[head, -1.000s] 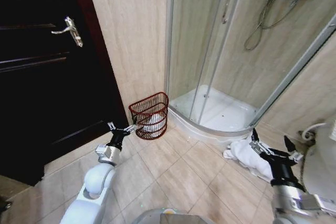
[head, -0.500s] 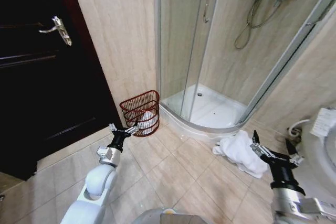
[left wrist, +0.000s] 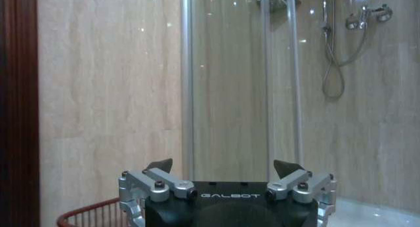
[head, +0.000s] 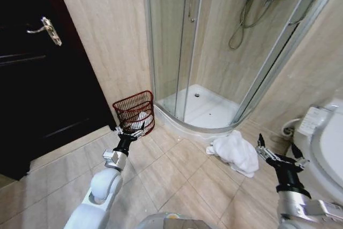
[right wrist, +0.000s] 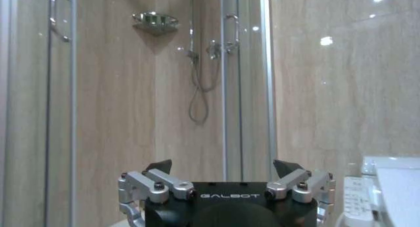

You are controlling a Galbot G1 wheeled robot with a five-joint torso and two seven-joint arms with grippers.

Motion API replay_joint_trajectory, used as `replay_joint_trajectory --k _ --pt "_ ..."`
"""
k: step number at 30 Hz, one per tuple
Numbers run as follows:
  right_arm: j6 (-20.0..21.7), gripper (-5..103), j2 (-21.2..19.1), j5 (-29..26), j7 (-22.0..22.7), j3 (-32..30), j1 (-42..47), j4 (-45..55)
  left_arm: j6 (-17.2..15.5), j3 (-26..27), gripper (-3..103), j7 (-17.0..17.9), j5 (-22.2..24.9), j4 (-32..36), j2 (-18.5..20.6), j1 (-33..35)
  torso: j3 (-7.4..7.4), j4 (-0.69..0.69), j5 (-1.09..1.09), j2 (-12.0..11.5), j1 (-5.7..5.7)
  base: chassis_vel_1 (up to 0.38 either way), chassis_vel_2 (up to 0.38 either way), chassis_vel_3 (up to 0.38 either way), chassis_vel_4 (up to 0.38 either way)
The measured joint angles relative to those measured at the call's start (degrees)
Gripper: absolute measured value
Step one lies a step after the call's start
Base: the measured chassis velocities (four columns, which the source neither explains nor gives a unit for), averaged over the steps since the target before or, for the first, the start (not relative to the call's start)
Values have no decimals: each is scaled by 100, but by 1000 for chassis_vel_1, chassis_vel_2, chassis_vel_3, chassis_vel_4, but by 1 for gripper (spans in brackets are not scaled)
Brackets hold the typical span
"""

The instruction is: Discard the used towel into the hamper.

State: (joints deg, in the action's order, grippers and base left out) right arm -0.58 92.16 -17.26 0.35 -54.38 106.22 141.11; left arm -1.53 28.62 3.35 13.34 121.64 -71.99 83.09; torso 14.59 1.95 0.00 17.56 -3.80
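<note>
while both arms reach forward over the tiled floor, the left gripper hangs low at the left of the head view with its fingers apart and nothing between them, just short of the hamper; the left wrist view shows the same fingers spread wide, the hamper's red rim below them. the right gripper hangs at the right of the head view, fingers likewise apart and empty, near the used towel but not touching it; the right wrist view confirms the open spread of its fingers. the towel lies crumpled and white on the floor, just in front of the curved base of the shower stall and beside the toilet. the hamper, a small dark red basket of thin bars, stands farther back on the floor against the beige wall, between the dark door and the shower's glass panel; something white lies inside it. beyond the glass, a shower hose hangs from the mixer on the far wall.
</note>
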Motion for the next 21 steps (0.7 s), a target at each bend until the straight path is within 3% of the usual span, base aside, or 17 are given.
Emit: replay_joint_trajectory --k 21 --pt "123 100 -114 -23 -34 -89 -268 -164 -92 -157 100 78 -147 -103 -100 -73 0 1 0 0 0 -153 -147 153 154"
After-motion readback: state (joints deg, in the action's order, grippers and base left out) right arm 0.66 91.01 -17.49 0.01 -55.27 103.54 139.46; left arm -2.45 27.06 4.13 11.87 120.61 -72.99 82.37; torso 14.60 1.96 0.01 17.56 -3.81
